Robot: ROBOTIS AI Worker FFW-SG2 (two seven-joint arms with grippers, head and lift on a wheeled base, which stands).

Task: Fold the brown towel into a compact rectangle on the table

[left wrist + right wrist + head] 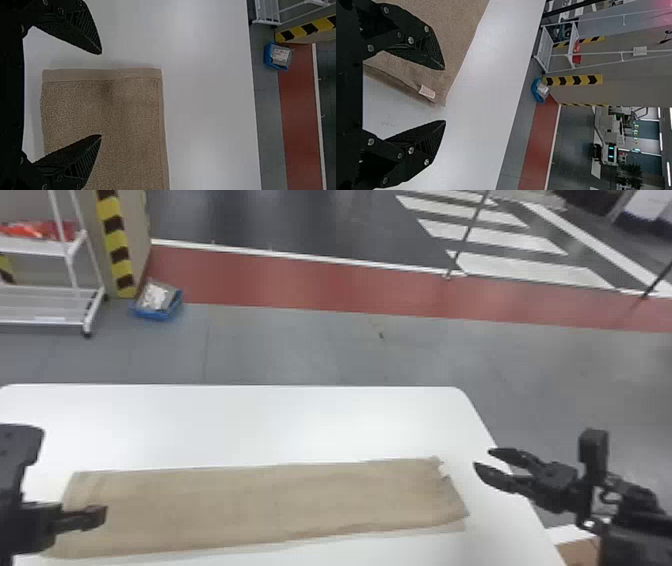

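The brown towel (260, 502) lies flat as a long strip across the white table, its right end slightly uneven. Over its left end is my left gripper (97, 517); my right gripper (482, 460) stands just beyond the right end. In the left wrist view the left gripper (101, 95) is open above the hemmed end of the towel (130, 107), nothing between its fingers. The right wrist view has the right gripper (445, 95) open, with the towel's corner (440, 97) and a small white tag (427, 91) seen between its fingers.
The white table (240, 415) has rounded far corners. Past it on the floor are a blue bin (157, 301) and a white shelf rack (45, 297) beside a yellow-black striped post (115, 240). A cardboard-coloured box (580, 552) sits low at the right, beyond the table edge.
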